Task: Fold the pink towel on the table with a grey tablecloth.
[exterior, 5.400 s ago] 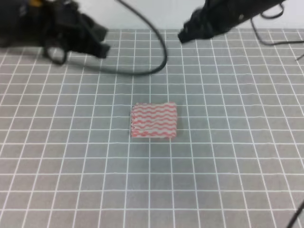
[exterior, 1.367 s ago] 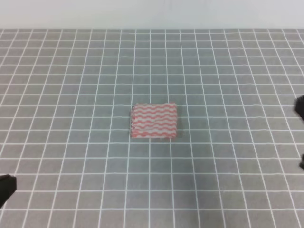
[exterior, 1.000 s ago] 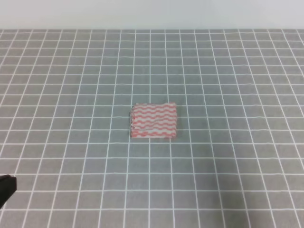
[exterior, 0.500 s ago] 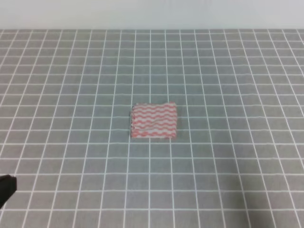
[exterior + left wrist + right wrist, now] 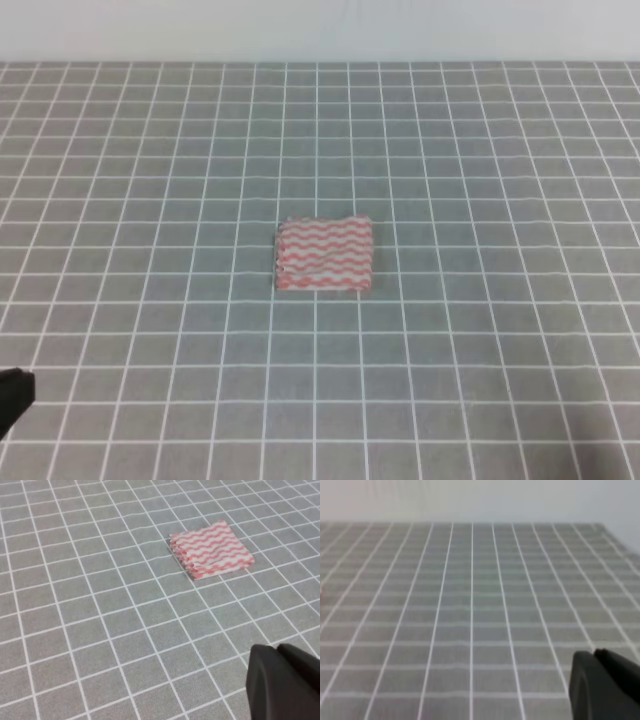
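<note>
The pink towel (image 5: pixel 325 254) lies folded into a small rectangle near the middle of the table with a grey tablecloth (image 5: pixel 480 150), wavy stripes facing up. It also shows in the left wrist view as the towel (image 5: pixel 211 548), stacked layers visible along its left edge. My left gripper (image 5: pixel 276 649) sits low at the near left, well short of the towel, its dark fingers pressed together and holding nothing. Only a black sliver of it (image 5: pixel 10 395) shows in the exterior view. My right gripper (image 5: pixel 593 653) is shut and empty over bare grid cloth.
The far edge of the tablecloth meets a pale wall (image 5: pixel 320 30). The right wrist view shows grey grid cloth (image 5: pixel 470 605) running to that edge, and a sliver of the pink towel at the left of the picture.
Both arms have withdrawn from over the far side of the table. The right gripper has left the right edge of the exterior view. The towel has not moved.
</note>
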